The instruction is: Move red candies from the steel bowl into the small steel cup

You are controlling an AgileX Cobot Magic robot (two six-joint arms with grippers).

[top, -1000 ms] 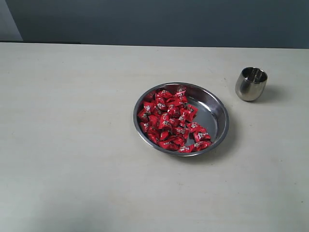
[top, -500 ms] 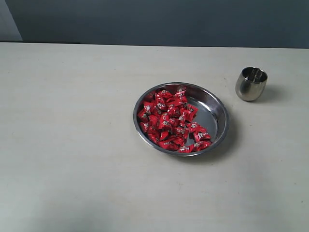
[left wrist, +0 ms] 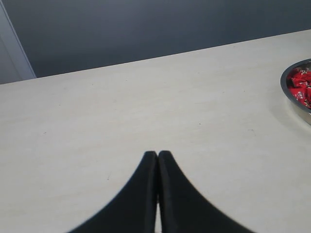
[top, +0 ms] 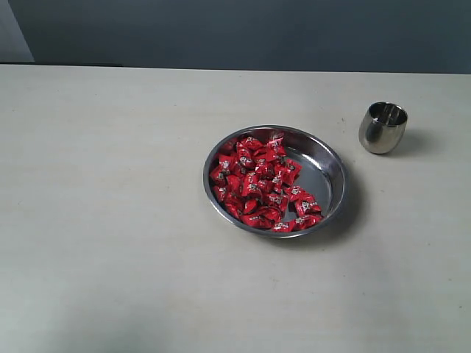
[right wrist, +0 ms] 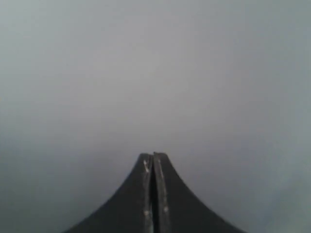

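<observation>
Exterior view: shiny red wrapped candies (top: pixel 261 182) lie heaped in the wide shallow steel bowl (top: pixel 335 165) on the pale counter (top: pixel 110 206). The small rounded steel cup (top: pixel 383 127) stands apart, beyond the bowl's right rim.

Left wrist view: the left hand (left wrist: pixel 157 154) is pressed closed and empty.

Right wrist view: the right hand (right wrist: pixel 153 156) is likewise closed and empty.

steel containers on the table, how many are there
2. The steel bowl sits mid-scene in the exterior view, holding the red candies; the small steel cup stands apart from it, farther back and to its right. Nothing seems hidden.
</observation>
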